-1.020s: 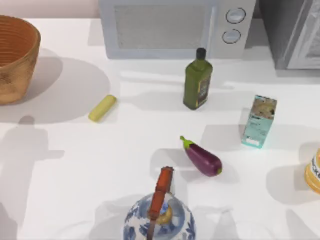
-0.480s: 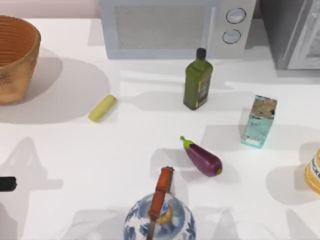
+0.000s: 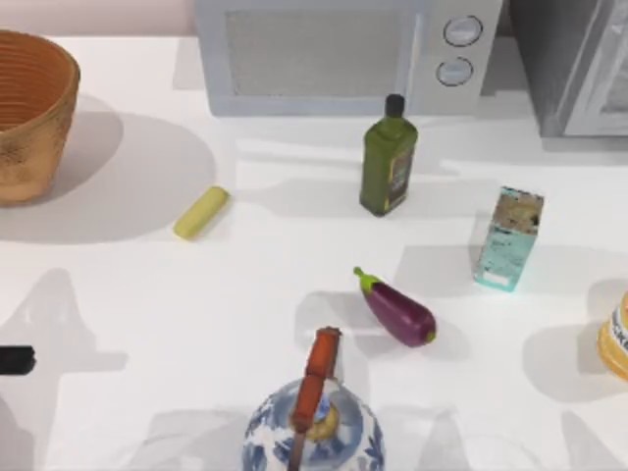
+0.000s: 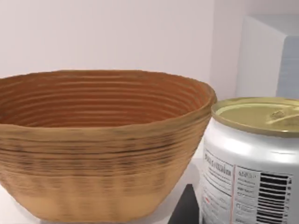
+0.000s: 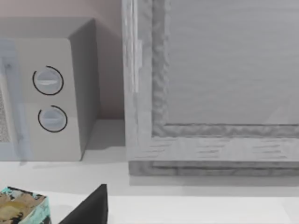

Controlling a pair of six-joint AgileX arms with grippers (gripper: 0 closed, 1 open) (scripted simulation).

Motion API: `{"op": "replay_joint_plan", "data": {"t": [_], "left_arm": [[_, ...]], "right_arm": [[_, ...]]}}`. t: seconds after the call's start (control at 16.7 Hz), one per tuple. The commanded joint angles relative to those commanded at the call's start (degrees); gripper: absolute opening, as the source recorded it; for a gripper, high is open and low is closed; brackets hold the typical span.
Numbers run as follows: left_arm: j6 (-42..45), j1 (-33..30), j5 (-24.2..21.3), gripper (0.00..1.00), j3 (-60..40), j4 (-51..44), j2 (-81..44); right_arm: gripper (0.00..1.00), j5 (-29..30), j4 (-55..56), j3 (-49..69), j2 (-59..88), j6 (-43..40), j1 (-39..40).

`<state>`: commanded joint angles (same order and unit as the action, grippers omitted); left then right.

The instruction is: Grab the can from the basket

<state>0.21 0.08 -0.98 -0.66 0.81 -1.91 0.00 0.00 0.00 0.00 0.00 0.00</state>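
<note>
The can (image 4: 254,158) sits very close before the left wrist camera, outside the wicker basket (image 4: 100,144), so I judge the left gripper (image 3: 15,361) at the counter's left edge is carrying it; its fingers are hidden, so I cannot tell their grip. The basket (image 3: 29,113) stands at the far left corner. The near-left counter lies open; the right arm is facing the grey cabinet.
</note>
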Motion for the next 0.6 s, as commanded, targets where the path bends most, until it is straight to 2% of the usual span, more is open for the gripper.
{"op": "replay_joint_plan", "data": {"t": [0.12,0.3,0.6], "left_arm": [[0.2,-0.2,-2.4,0.0,-1.5,2.2,-3.9],[0.7,-0.7,-8.3,0.0,-5.3,7.7,-13.7],[1.8,-1.9,-22.8,0.0,-14.5,21.2,-37.4]], "right_arm": [[1.0,0.0,0.0,0.0,0.0,0.0,0.0],[1.0,0.0,0.0,0.0,0.0,0.0,0.0],[1.0,0.0,0.0,0.0,0.0,0.0,0.0]]}}
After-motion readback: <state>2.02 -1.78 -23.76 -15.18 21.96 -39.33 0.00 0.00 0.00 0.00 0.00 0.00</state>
